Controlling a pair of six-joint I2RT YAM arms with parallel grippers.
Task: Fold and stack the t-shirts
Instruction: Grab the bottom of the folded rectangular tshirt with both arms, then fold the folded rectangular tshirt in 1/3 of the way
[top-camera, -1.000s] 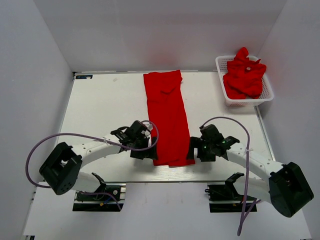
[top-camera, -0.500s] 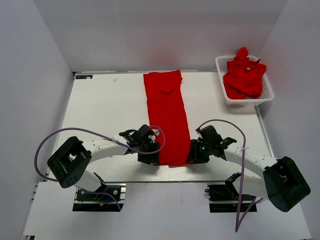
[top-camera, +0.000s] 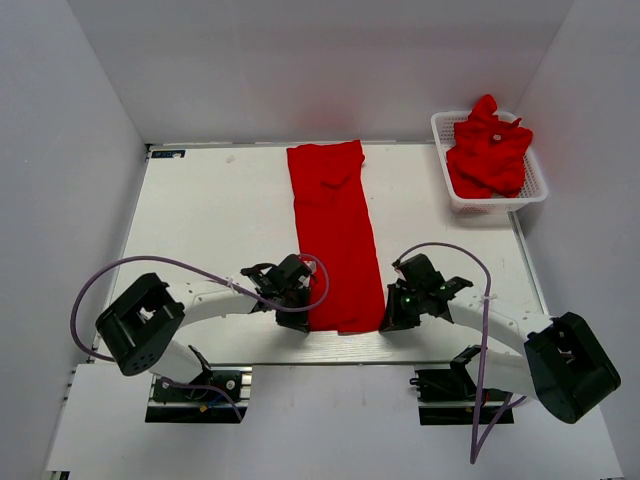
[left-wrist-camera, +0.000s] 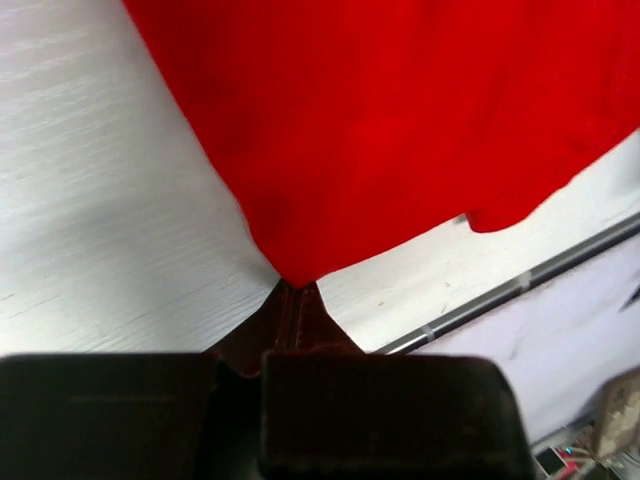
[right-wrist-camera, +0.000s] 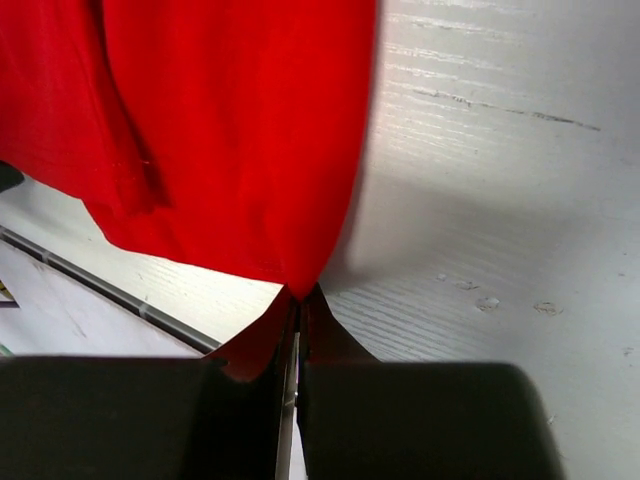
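A red t-shirt (top-camera: 335, 235), folded into a long strip, lies down the middle of the white table from the back edge toward the front. My left gripper (top-camera: 303, 322) is shut on its near left corner (left-wrist-camera: 296, 272). At the near right corner (right-wrist-camera: 300, 282) my right gripper (top-camera: 386, 320) is shut on the cloth as well. Both wrist views show the red fabric pinched at the closed fingertips and pulled to a point. More red t-shirts (top-camera: 490, 150) lie crumpled in a heap at the back right.
A white mesh basket (top-camera: 442, 170) at the table's back right corner holds the crumpled heap. A metal rail (left-wrist-camera: 520, 285) runs along the table's front edge just in front of the shirt's hem. White walls close in on three sides.
Both grippers moved inward onto the shirt's near corners and went from open to shut on the cloth. The shirt's near hem has shifted slightly.
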